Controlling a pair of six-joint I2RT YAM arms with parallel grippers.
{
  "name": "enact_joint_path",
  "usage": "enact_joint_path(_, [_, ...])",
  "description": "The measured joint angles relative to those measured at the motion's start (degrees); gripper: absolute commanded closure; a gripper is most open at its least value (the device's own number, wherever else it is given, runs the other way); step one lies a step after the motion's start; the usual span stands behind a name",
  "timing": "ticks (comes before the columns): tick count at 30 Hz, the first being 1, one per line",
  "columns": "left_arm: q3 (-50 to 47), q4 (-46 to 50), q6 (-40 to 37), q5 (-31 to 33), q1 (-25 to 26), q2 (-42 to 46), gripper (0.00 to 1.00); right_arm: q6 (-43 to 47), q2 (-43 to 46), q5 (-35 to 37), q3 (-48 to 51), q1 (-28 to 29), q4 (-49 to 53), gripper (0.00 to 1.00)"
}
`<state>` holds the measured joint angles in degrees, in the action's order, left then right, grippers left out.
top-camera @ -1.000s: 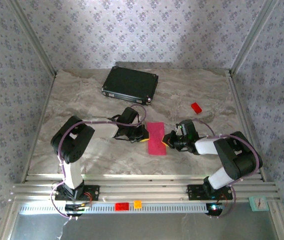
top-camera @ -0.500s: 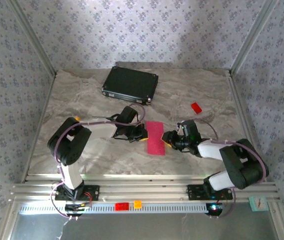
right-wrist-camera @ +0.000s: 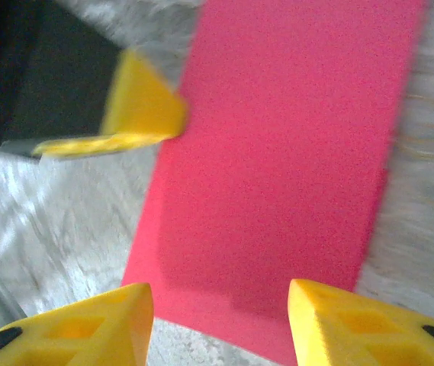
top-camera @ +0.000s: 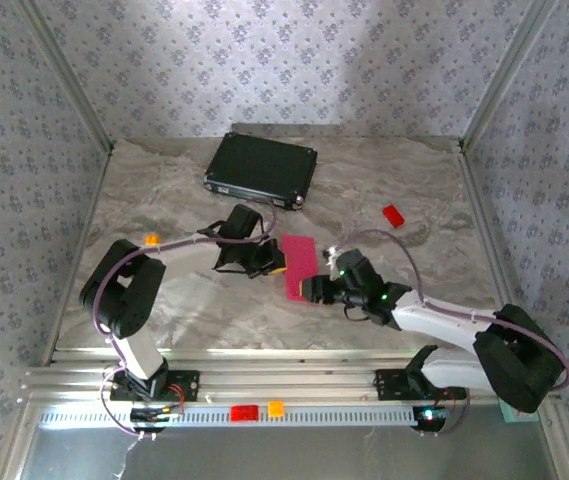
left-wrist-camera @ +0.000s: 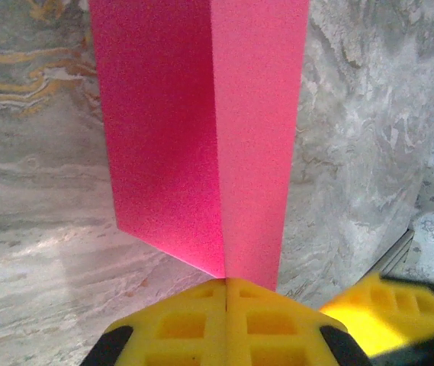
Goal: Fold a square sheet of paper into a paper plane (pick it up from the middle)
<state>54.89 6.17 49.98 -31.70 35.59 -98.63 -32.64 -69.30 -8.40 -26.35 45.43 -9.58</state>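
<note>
Your right gripper (top-camera: pixel 314 288) just let go and sits half-open, empty, so the folded square sheet of paper (top-camera: pixel 297 266) at frame centre is held by your clamped-shut left gripper (top-camera: pixel 276 262) alone.

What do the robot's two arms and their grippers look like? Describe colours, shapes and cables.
The left arm and right arm each have bulky black joint housings, white tubular links and a thin lilac cable looping alongside. The left gripper and right gripper carry bright yellow plastic fingers moulded with square recesses.
</note>
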Motion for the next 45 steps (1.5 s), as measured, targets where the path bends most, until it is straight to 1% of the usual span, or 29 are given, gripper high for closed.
enact_joint_path(3, [-0.1,0.3,0.0,-0.1,-0.3,0.0,0.97,9.9,-1.2,6.9,-1.9,8.2,0.3,0.46])
enact_joint_path(6, [-0.1,0.3,-0.1,-0.2,-0.4,0.0,0.97,19.4,-5.3,14.5,-4.1,15.6,0.0,0.44])
enact_joint_path(9, [-0.1,0.4,-0.5,-0.4,-0.5,0.0,0.97,26.4,-10.2,22.0,-5.8,20.3,0.0,0.41])
enact_joint_path(14, [-0.1,0.5,-0.6,-0.5,-0.5,0.0,0.97,33.7,-15.4,32.9,-7.0,24.4,0.0,0.4])
enact_joint_path(16, [-0.1,0.5,-0.6,-0.7,-0.5,0.0,0.97,35.3,-16.5,36.8,-7.3,25.2,0.0,0.42])
enact_joint_path(19, [-0.1,0.5,-0.6,-0.7,-0.5,0.0,0.97,36.7,-16.9,40.5,-7.3,25.6,0.1,0.46])
enact_joint_path(24, [-0.1,0.5,-0.6,-0.7,-0.5,0.0,0.97,37.6,-16.9,42.7,-7.3,25.6,0.0,0.52])
enact_joint_path(31, [-0.1,0.5,-0.6,-0.7,-0.5,0.0,0.97,37.8,-16.7,43.2,-6.8,25.6,-2.1,0.61])
enact_joint_path(36, [-0.1,0.5,-0.6,-0.7,-0.5,0.0,0.97,37.6,-15.6,43.2,-5.2,25.6,-3.5,0.69])
enact_joint_path(41, [-0.1,0.5,-0.6,-0.7,-0.5,0.0,0.97,37.3,-15.1,43.4,-4.4,25.6,-4.2,0.72])
enact_joint_path(45, [-0.1,0.5,-0.6,-0.7,-0.5,0.0,0.97,36.9,-14.7,43.6,-4.0,25.6,-4.9,0.72])
